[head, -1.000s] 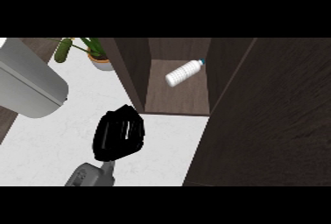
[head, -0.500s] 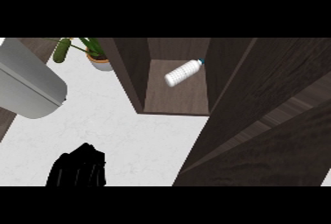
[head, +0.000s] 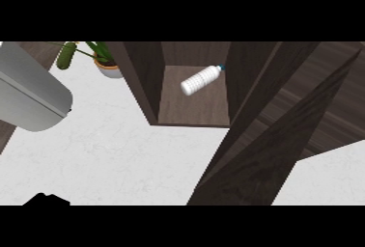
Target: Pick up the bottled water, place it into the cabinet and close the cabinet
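Here the dark cabinet (head: pixel 192 103) stands on the white surface (head: pixel 121 154), its door (head: pixel 271 140) swung partly across the opening. The bottled water (head: pixel 200 80) lies on its side inside. Only a sliver of the left hand (head: pixel 47 200) shows; whether its fingers are released or clenched, I cannot tell. Closing well likely means pushing the door's outer edge squarely.

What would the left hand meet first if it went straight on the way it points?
Hard to say: only a sliver of the left hand shows at the lower edge. If it points up the view, the way over the counter looks free until the grey object at upper left.
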### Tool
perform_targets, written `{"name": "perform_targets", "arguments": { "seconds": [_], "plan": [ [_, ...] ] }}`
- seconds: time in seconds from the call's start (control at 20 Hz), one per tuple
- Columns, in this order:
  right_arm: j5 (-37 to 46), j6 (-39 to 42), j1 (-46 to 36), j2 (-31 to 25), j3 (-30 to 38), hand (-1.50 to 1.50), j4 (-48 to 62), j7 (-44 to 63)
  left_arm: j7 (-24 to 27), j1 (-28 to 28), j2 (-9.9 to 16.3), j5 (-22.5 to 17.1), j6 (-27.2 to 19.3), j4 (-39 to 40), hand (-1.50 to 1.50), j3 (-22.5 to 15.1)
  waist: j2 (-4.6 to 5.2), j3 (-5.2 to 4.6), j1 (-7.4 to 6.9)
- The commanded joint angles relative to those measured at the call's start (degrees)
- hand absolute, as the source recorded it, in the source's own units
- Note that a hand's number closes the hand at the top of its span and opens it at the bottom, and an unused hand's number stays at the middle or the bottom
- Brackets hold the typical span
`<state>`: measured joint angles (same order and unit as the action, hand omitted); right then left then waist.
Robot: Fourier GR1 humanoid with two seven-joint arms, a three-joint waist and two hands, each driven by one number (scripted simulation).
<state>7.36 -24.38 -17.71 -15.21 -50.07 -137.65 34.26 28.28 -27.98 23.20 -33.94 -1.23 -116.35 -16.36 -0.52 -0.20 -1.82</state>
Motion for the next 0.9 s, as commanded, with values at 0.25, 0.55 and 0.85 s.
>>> {"name": "perform_targets", "arguments": {
  "seconds": [0.25, 0.55, 0.85],
  "plan": [
    [-2.46, -2.67, -20.18, 14.90, 10.97, 1.50, 14.62, 8.56, 4.05, -8.43, 2.99, -5.75, 8.60, -0.27, 1.50, 7.60, 0.47, 0.07, 0.30],
    [-9.51, 2.01, -26.79, 15.14, 21.89, 1.50, 26.38, 2.85, 5.08, -16.49, 7.19, -9.78, 15.35, -4.40, 1.50, 14.58, 0.55, 0.17, -0.01],
    [-14.94, 9.18, -30.06, 14.29, 31.04, 1.50, 38.24, -3.83, 5.02, -19.28, 6.19, -10.55, 18.00, -3.89, 1.50, 17.06, 0.55, 0.20, 0.36]
  ]
}}
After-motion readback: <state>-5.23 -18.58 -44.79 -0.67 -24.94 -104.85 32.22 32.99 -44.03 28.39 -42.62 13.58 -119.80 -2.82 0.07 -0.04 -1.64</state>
